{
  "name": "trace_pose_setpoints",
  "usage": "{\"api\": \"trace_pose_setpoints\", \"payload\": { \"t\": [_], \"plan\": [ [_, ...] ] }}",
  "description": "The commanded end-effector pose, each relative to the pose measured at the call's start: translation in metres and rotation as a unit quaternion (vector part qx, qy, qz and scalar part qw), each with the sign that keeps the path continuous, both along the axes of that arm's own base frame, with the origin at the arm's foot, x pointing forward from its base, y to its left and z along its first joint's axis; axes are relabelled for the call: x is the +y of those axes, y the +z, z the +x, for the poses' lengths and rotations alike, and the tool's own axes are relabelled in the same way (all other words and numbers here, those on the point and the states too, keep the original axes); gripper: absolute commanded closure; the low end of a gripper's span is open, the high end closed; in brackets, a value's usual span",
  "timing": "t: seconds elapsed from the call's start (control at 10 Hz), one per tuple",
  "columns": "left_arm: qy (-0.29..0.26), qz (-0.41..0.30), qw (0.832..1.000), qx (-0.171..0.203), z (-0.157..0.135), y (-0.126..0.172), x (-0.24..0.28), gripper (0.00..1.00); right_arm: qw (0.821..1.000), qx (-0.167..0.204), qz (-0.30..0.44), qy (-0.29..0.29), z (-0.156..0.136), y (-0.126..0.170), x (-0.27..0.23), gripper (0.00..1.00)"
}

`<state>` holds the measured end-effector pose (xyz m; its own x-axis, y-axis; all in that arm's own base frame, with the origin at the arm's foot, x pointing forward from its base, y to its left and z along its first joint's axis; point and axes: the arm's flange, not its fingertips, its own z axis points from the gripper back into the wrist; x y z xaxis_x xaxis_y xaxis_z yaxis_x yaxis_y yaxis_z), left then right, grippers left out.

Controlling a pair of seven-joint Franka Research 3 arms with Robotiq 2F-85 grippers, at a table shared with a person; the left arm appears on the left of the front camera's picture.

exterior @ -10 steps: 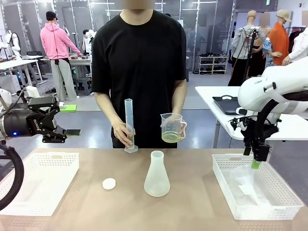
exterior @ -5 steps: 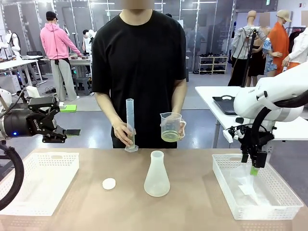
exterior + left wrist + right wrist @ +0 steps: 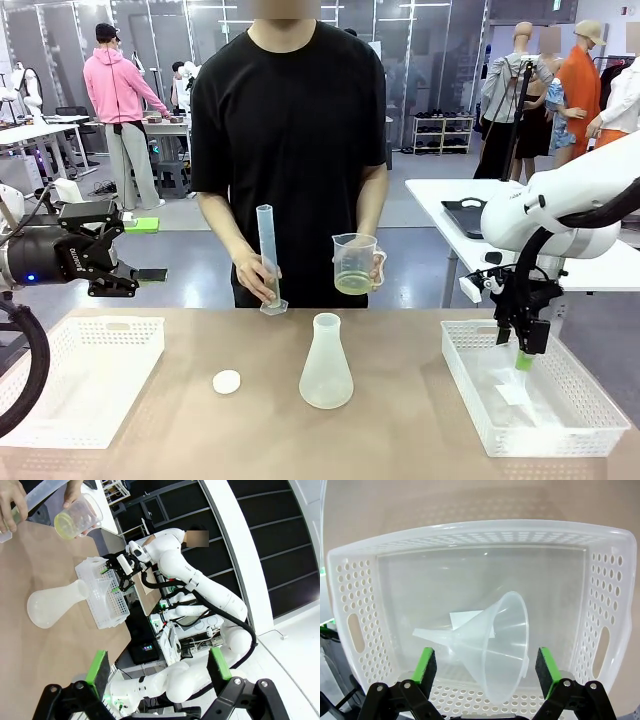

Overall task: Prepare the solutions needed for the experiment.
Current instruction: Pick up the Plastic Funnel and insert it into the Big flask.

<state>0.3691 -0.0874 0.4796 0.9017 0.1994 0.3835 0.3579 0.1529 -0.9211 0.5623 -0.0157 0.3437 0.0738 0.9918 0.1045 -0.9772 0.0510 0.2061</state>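
Here, the solutions (image 3: 354,286) are a shallow layer of pale yellow-green, see-through liquid in the bottom of a clear beaker (image 3: 356,258). The person (image 3: 290,150) standing at the far edge of the surface (image 3: 400,440) holds the beaker by its handle just above that edge. The person's other hand (image 3: 252,275) grips a tall clear measuring cylinder (image 3: 266,235), slightly tilted, with its foot low at the far edge. Whether the foot touches the surface cannot be told.

A frosted white conical flask (image 3: 326,368) stands upright near the middle of the surface. A small white round cap (image 3: 227,381) lies apart from it, toward the left edge. 2 white perforated baskets sit on the surface, the left basket (image 3: 40,425) at the left edge and the right basket (image 3: 470,395) at the right edge.

The robot's left hand (image 3: 128,255) hangs in the air at the left edge, well above the left basket, its fingers spread wide and holding nothing. The robot's right hand (image 3: 522,358) points down into the right basket, fingers wide apart and gripping nothing. It hangs over a clear plastic funnel (image 3: 492,640) that lies on its side on the basket floor, partly over a slip of white paper (image 3: 465,617). In the right wrist view the funnel's wide mouth shows between the green pads (image 3: 427,665), clear of both.
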Motion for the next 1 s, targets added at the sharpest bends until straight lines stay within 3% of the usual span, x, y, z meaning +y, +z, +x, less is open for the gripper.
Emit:
{"api": "trace_pose_setpoints", "payload": {
  "t": [0.0, 0.2, 0.3, 0.4, 0.5, 0.6, 0.7, 0.8, 0.9],
  "plan": [
    [-0.001, -0.002, 1.000, 0.002, -0.0005, 0.0017, -0.0025, 0.00, 0.999, 0.024, 0.018, 0.015, 0.0079, 0.0014, -0.0013, 0.00],
    [-0.001, -0.002, 1.000, 0.002, -0.0005, 0.0017, -0.0025, 0.00, 0.999, 0.025, 0.020, 0.011, 0.0102, -0.0007, -0.0012, 0.04],
    [-0.001, -0.002, 1.000, 0.002, -0.0005, 0.0017, -0.0025, 0.00, 0.999, 0.022, 0.019, 0.015, 0.0096, -0.0017, -0.0006, 0.19],
    [-0.001, -0.002, 1.000, 0.002, -0.0005, 0.0017, -0.0025, 0.00, 0.999, 0.040, 0.019, 0.005, 0.0104, -0.0035, -0.0013, 0.22],
    [-0.001, -0.002, 1.000, 0.002, -0.0005, 0.0017, -0.0025, 0.00, 0.999, 0.036, 0.012, 0.009, 0.0097, -0.0048, -0.0011, 0.37],
    [-0.001, -0.002, 1.000, 0.002, -0.0005, 0.0017, -0.0025, 0.00, 0.999, 0.033, 0.008, 0.011, 0.0086, -0.0051, -0.0005, 0.40],
    [-0.001, -0.002, 1.000, 0.002, -0.0005, 0.0017, -0.0025, 0.00, 0.999, 0.032, 0.008, 0.010, 0.0086, -0.0047, -0.0008, 0.55],
    [-0.001, -0.002, 1.000, 0.002, -0.0005, 0.0017, -0.0025, 0.00, 0.999, 0.032, 0.008, 0.009, 0.0084, -0.0049, -0.0008, 0.59],
    [-0.001, -0.002, 1.000, 0.002, -0.0005, 0.0017, -0.0025, 0.00, 0.999, 0.034, 0.006, 0.008, 0.0083, -0.0049, -0.0004, 0.54]
  ]
}}
